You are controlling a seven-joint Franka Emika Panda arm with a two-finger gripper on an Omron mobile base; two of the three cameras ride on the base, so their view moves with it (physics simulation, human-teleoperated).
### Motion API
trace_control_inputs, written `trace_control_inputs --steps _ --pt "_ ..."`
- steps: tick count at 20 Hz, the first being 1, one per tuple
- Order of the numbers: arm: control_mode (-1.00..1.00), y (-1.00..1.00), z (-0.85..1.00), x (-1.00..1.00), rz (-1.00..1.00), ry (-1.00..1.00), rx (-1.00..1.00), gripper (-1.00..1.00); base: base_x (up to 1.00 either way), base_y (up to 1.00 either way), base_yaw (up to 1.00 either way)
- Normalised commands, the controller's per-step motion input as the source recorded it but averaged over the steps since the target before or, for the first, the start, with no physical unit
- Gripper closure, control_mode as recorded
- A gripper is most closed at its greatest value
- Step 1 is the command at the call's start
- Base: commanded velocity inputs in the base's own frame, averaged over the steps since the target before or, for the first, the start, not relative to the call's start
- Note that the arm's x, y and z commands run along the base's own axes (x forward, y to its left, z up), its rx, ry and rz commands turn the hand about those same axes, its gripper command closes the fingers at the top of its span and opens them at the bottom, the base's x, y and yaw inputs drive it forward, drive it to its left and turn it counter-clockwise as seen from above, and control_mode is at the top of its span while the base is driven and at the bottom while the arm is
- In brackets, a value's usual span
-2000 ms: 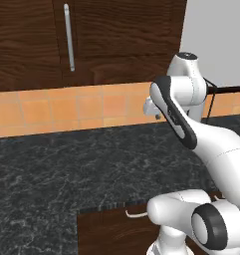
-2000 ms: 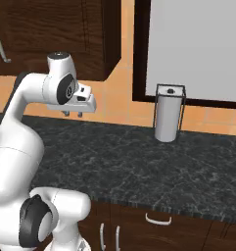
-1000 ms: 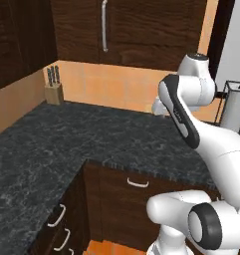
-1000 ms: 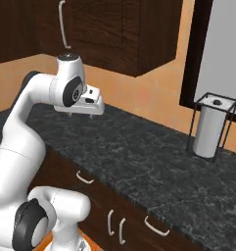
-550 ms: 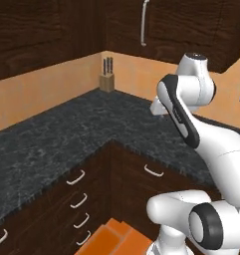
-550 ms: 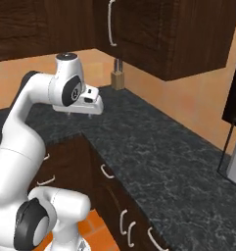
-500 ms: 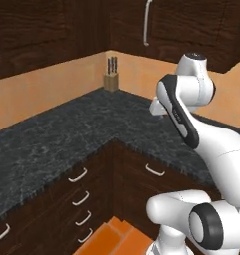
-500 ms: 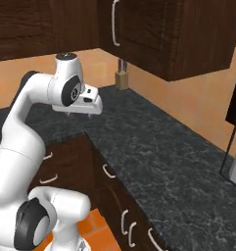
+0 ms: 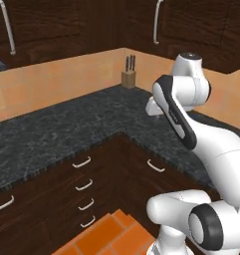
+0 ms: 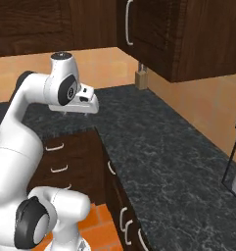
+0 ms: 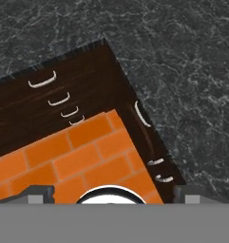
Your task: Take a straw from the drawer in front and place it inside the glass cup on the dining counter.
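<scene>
While the tool (image 10: 85, 109) hangs high over the floor in front of the black speckled desk (image 9: 66, 129), on the near side of the knife block (image 9: 128, 74) that stands in the back corner, its jaws stand spread wide with nothing between them, and the whole job lies ahead. Every drawer front under the desk is shut, so where the straw lies cannot be told; by my judgement it sits inside one of them. The first risk is choosing wrongly: a stack of narrow drawers (image 9: 84, 185) sits below and left of the knife block, while a wider front (image 9: 146, 158) with a curved silver handle (image 11: 142, 114) sits below and right of it, and that one looks the likelier drawer for the task. A second risk comes from the tool's height. To reach any handle it must come down past the desk's front lip, and a straight drop from where it hangs, near of the knife block, would head for the floor, not the handle. The robot also stands close in the inner angle on the orange brick floor (image 11: 87, 156), so a pulled drawer may run into its own body. Lastly, a straw so thin could roll or slip aside as such wide jaws close.
</scene>
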Motion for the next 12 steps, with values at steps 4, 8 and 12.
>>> trace_control_inputs --steps 4,8,12 --pt "1.0 0.0 0.0 0.0 0.0 0.0 0.0 -1.0 0.0 -0.67 0.28" --pt "1.0 0.0 0.0 0.0 0.0 0.0 0.0 -1.0 0.0 -0.43 0.23" --pt "-1.0 0.33 -0.03 -0.03 0.12 -0.02 -0.14 -1.0 0.0 0.0 0.0"
